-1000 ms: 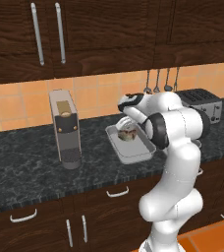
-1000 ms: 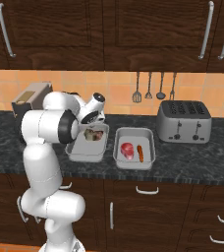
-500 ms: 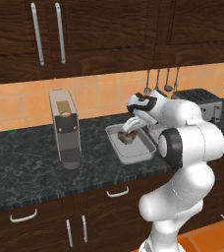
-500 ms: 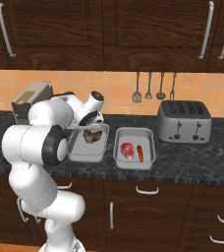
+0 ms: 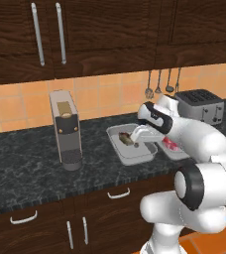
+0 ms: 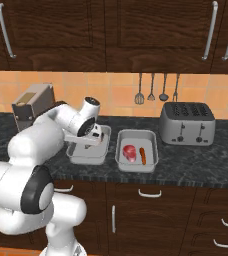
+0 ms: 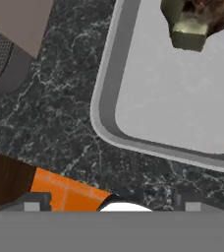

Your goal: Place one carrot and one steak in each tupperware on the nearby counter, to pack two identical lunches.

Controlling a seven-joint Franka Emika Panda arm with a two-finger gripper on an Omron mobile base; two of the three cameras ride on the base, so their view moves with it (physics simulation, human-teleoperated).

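The claw (image 5: 135, 135) is open, empty, above the left tupperware (image 5: 137, 155) holding the brown steak (image 5: 125, 139). The right tupperware (image 6: 151, 163) on the table (image 6: 196, 162) contains the pink steak (image 6: 129, 152) and a carrot (image 6: 142, 155).

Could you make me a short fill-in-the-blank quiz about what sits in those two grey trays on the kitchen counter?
1. The shallow light-grey tray nearer the silver toaster holds a pink-red steak and an orange ____.
2. The other light-grey tray holds a ____ steak.
3. Both trays rest on the black-grey marbled ____.

Missing words: carrot; brown; counter
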